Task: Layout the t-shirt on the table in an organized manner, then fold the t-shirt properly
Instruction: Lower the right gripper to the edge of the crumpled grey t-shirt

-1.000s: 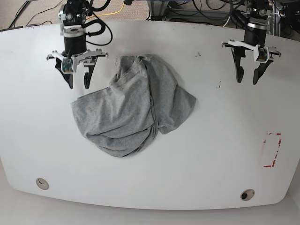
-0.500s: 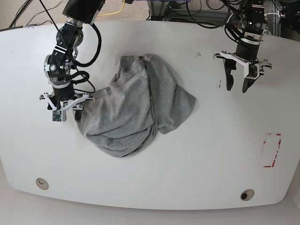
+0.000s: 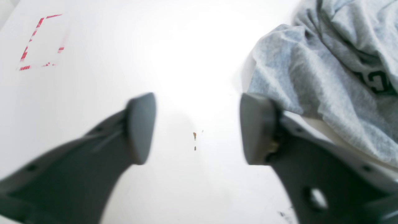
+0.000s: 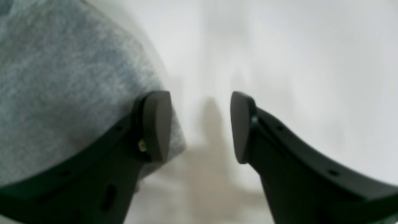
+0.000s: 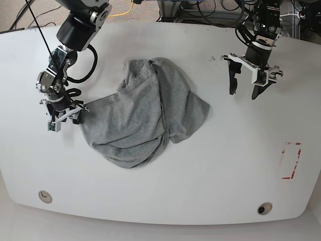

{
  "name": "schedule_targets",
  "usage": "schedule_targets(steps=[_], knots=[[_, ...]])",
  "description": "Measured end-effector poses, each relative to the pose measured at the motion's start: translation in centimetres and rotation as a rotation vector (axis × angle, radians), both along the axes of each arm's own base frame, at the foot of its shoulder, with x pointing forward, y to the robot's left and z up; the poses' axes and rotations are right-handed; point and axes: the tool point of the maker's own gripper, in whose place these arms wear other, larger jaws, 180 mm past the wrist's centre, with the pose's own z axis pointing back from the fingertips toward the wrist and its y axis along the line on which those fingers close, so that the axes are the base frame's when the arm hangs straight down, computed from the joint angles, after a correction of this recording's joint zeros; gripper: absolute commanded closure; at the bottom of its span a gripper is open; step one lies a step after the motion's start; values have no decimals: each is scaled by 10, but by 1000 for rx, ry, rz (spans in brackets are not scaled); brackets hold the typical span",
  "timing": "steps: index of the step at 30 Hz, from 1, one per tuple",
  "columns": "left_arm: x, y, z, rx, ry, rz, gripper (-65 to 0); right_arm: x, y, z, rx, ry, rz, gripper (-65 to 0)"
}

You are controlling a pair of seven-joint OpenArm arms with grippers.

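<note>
The heather-grey t-shirt [image 5: 145,115] lies crumpled in a heap on the white table [image 5: 225,175], left of centre. My right gripper [image 5: 67,119] points down at the heap's left edge. In the right wrist view that gripper [image 4: 200,127] is open: one finger overlaps the t-shirt [image 4: 62,93] edge and a bit of that edge and bare table show between the fingers. My left gripper [image 5: 243,93] hovers open over bare table to the right of the shirt. In the left wrist view this gripper [image 3: 197,127] has its jaws wide apart, with the t-shirt [image 3: 311,77] and its dark lettering [image 3: 376,82] off to one side.
A red dashed rectangle [image 5: 291,160] marks the table near its right edge, also seen as the red marking [image 3: 40,40]. Two round grommet holes [image 5: 45,196] [image 5: 264,208] sit near the front edge. Small dark specks [image 3: 194,137] lie under my left gripper. Cables run behind the table.
My right arm has swung down and left to the shirt's left edge. My left gripper has moved left toward the shirt and its jaws have spread wider.
</note>
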Motion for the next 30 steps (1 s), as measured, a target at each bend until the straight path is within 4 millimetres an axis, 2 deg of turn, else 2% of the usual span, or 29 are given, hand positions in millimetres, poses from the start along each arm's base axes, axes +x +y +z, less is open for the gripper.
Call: schedule_targets(steps=[4,14,22,25,30], knots=[[-1,-3,-1,-6,2,-3,-446,-7,6,-7,24,25,33,-300],[0,-2,-1,-5,2,-3,-447,-16,33,-8,38,35,140,-300],[-1,-2,-1,-5,3,-3,-450,-20,34,-1,67,13,153,-311],[-1,-2,-2,-4,4,-2,-451,-19,31,2,74,4,148,-380],[-1,-2,-2,-4,6,-2,-451,-17,31,6,101,-24,142,-560]])
